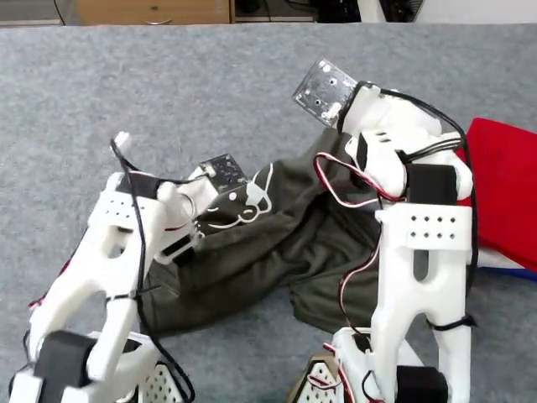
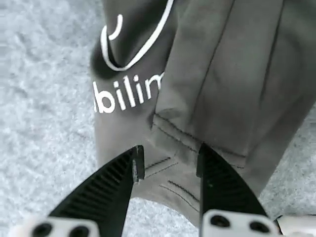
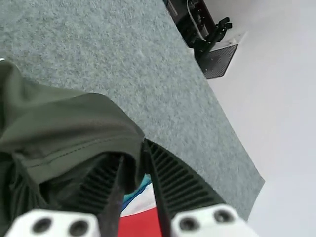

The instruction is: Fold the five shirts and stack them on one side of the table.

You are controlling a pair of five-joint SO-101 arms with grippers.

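Right gripper [image 3: 133, 153] pinching olive shirt [image 3: 64, 118], left gripper [image 2: 169, 148] spread astride its hem

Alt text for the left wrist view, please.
Left gripper open, its black ridged fingers straddling the stitched hem of a crumpled olive-green fabric shirt with white lettering, lying on a grey felt table cover.

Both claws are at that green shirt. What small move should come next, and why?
Probably the left gripper should close: its jaws stand open astride the stitched hem of the green shirt, while the right gripper is shut on another edge of it, so both could then lift it.
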